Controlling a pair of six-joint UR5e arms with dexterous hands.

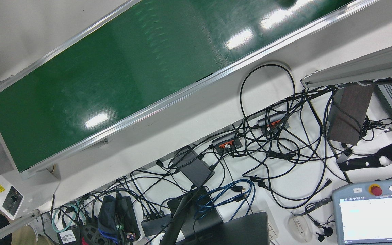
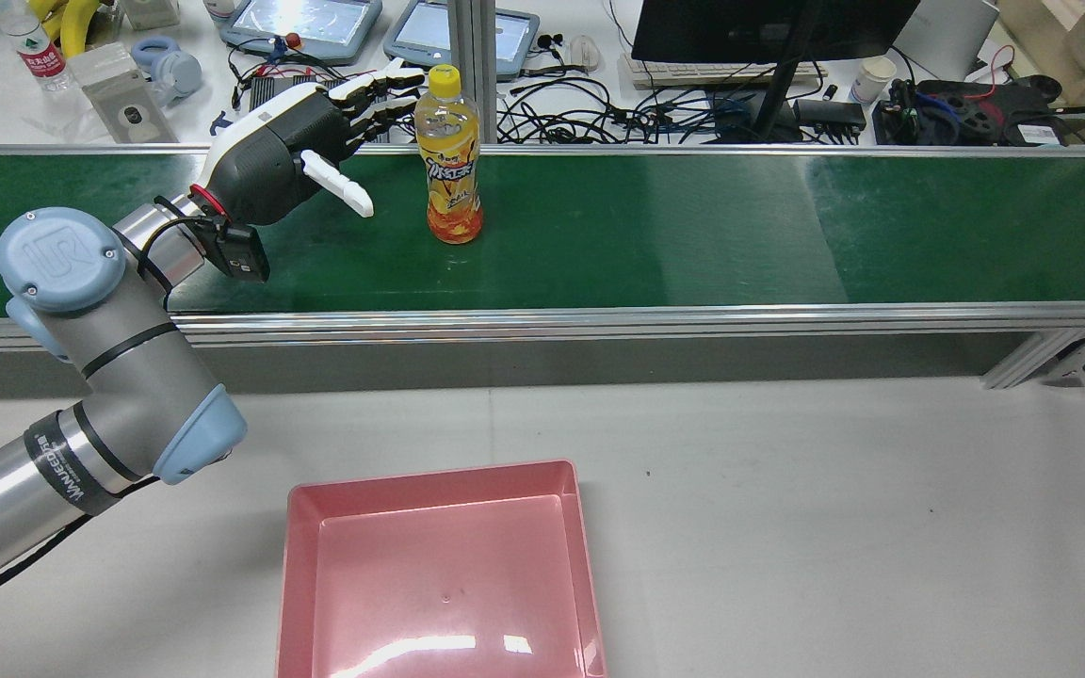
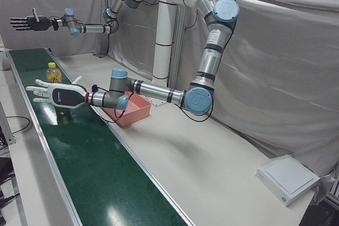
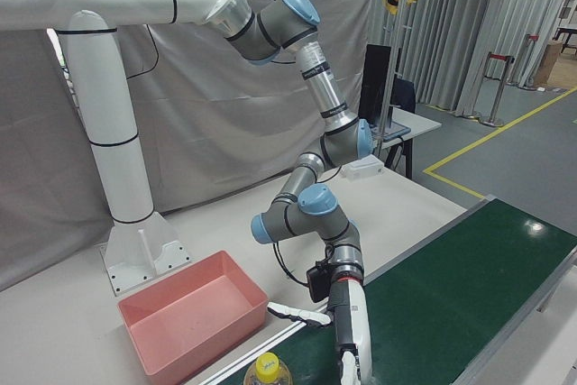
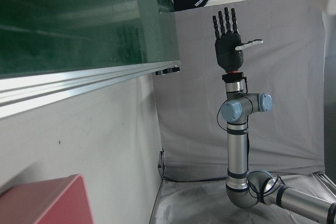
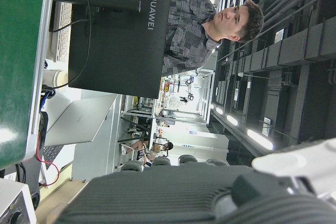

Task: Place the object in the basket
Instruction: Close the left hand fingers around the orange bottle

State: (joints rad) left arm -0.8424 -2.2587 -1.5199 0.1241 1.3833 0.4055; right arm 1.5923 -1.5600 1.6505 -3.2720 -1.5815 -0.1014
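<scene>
Rear view, upper left: left hand (image 2: pixel 293 155), fingers spread wide, just beside upright orange drink bottle (image 2: pixel 449 155) on green conveyor belt (image 2: pixel 693 226); pink basket (image 2: pixel 439 574) lower centre. Right hand (image 3: pixel 26 23) raised, fingers extended, empty.

Robotics lab / industrial test bay. Evidence: green conveyor belt (image 2: pixel 599 226) w/ alu rails, UR arms on white pedestal (image 4: pixel 126 178), grey curtain backdrop (image 3: pixel 275 78), teach pendants (image 1: pixel 374 211), cable tangle (image 1: pixel 267 143) + monitor (image 2: pixel 769 28) on operator bench, yellow floor markings (image 4: pixel 487 146).
</scene>
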